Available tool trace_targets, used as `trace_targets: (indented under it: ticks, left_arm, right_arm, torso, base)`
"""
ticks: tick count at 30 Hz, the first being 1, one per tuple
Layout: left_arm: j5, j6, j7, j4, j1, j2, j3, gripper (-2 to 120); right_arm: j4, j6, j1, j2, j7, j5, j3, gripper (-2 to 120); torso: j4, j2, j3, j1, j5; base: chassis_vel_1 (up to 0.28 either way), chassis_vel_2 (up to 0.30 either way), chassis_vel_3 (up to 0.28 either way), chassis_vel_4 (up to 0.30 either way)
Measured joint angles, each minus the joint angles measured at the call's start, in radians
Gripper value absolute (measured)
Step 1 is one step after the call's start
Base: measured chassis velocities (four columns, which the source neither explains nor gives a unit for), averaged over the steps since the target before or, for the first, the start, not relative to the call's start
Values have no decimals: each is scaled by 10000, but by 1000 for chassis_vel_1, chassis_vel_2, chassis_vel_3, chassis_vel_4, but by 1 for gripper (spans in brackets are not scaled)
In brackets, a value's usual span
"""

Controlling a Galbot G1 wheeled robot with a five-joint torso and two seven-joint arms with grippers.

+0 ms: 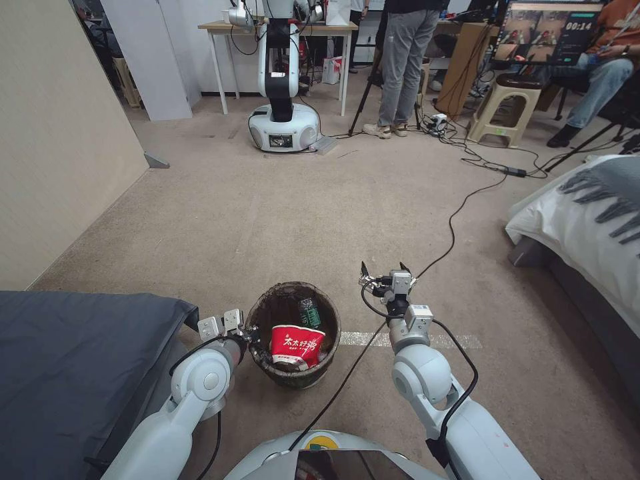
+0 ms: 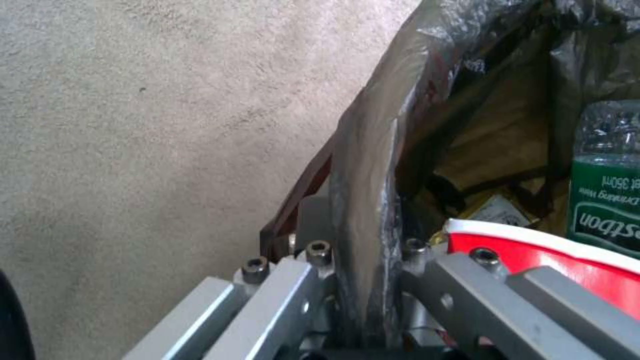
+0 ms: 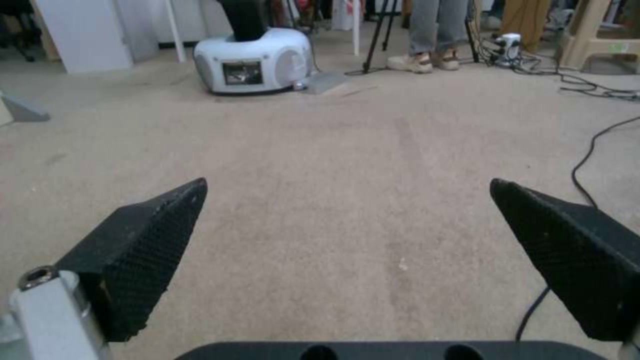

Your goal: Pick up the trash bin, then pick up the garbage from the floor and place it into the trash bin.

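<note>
The trash bin point(image 1: 275, 313), round with a dark liner over its rim, stands on the carpet in front of me. My left gripper point(image 1: 255, 335) is shut on the bin's near-left rim; in the left wrist view its fingers point(image 2: 293, 295) clamp the lined rim point(image 2: 367, 165). Inside the bin lie garbage pieces: a red-and-white noodle cup point(image 1: 296, 346) point(image 2: 587, 270), a green-labelled clear bottle point(image 1: 309, 313) point(image 2: 608, 190) and a yellow wrapper point(image 2: 497, 212). My right gripper point(image 1: 385, 272) point(image 3: 347, 240) is open over bare carpet, to the right of the bin, holding nothing.
A dark grey bed point(image 1: 73, 360) is at my left, a white bed with a grey throw point(image 1: 587, 220) at my right. A black cable point(image 1: 460, 207) runs across the carpet. Another robot's base point(image 1: 283, 127), a table, a stool point(image 1: 507, 107) and people stand at the far end.
</note>
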Motion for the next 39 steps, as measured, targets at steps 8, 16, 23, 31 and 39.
trace_targets:
  ticks: [8, 16, 23, 31, 39]
  left_arm:
    - [-62, 43, -3, 192, -125, -20, -3, 0]
    - [-42, 78, 59, 369, -212, -58, 46, 0]
    - [-9, 86, 179, 413, -237, -103, 70, 0]
    - [43, -86, 652, 236, -129, -148, 108, 24]
    - [62, -178, 880, -77, -76, -98, 79, 57]
  right_arm:
    - [-43, -4, 70, 25, 18, 1, -64, 100]
    - [-90, -5, 112, 77, 23, -1, -125, 100]
    - [-91, -5, 99, 92, 27, -26, -152, 100]
    - [-106, -1, 37, 126, 25, -88, -154, 100]
    - [-73, 7, -80, 186, 23, -168, -162, 100]
  torso:
    - [1, 0, -1, 0, 5]
    - [2, 2, -3, -1, 8]
    - [2, 2, -2, -1, 2]
    - [0, 0, 3, 0, -6]
    - [-2, -1, 3, 0, -2]
  base:
    - [0, 0, 0, 0]
    - [0, 0, 0, 0]
    - [0, 0, 0, 0]
    - [0, 0, 0, 0]
    - [0, 0, 0, 0]
